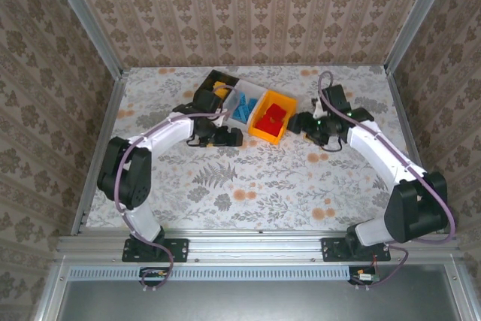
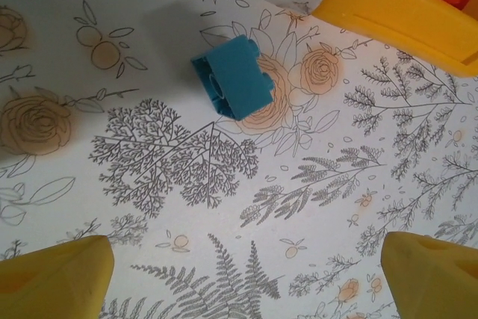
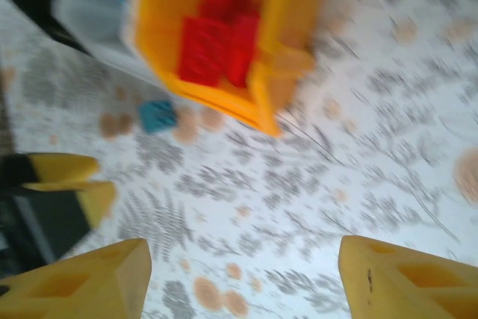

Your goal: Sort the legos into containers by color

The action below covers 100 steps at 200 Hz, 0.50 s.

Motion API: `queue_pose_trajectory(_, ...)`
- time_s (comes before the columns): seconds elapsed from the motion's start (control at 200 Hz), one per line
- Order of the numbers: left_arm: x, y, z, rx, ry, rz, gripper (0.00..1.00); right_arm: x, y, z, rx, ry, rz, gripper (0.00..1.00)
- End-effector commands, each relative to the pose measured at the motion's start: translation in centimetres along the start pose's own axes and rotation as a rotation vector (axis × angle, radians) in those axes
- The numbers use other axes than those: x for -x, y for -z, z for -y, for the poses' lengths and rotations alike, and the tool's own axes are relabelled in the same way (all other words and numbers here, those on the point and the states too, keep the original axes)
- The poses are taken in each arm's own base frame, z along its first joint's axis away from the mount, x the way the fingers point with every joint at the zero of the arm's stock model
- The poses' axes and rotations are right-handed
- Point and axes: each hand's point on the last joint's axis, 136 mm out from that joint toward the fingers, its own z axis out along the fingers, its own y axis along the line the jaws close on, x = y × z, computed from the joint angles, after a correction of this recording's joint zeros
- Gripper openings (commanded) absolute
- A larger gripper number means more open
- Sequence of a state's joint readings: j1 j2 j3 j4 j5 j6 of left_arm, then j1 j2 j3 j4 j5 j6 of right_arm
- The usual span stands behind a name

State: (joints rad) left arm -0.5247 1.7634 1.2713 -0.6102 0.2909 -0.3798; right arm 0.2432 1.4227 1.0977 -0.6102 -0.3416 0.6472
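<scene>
Robot test cell: silver aluminium-profile frame [image 1: 98,43], damask-wallpapered wall panels [image 1: 248,5], floral-printed surface [image 1: 263,178], two white-and-black arms [image 1: 158,137] bolted to a rail [image 1: 255,249].

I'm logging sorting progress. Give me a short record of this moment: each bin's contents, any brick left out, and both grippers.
black bin: yellow bricks
white bin: blue bricks
yellow bin: red bricks
loose brick: blue, on the table beside the white and yellow bins
left gripper: open, empty, over the table near the loose brick
right gripper: open, empty, near the yellow bin
</scene>
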Motion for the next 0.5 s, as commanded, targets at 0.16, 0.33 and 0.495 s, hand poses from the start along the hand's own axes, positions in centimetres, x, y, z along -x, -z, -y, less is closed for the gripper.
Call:
queue_pose_trajectory(0.16,0.7,-1.5,-0.9,0.101,-0.013,-0.072,0.82,-5.0,-1.8,1.9,-0.054,0.0,-0.082,0.65)
queue_pose_trajectory(0.33,1.2,-2.7,-1.1,0.133,-0.03,-0.103,0.76,-5.8,-2.4,1.2,-0.047,0.018,-0.107,0.65)
queue_pose_trajectory(0.495,1.8,-3.8,-0.2,0.138,-0.067,-0.122,0.75,-5.8,-2.3,1.1,-0.048,0.024,-0.105,0.64)
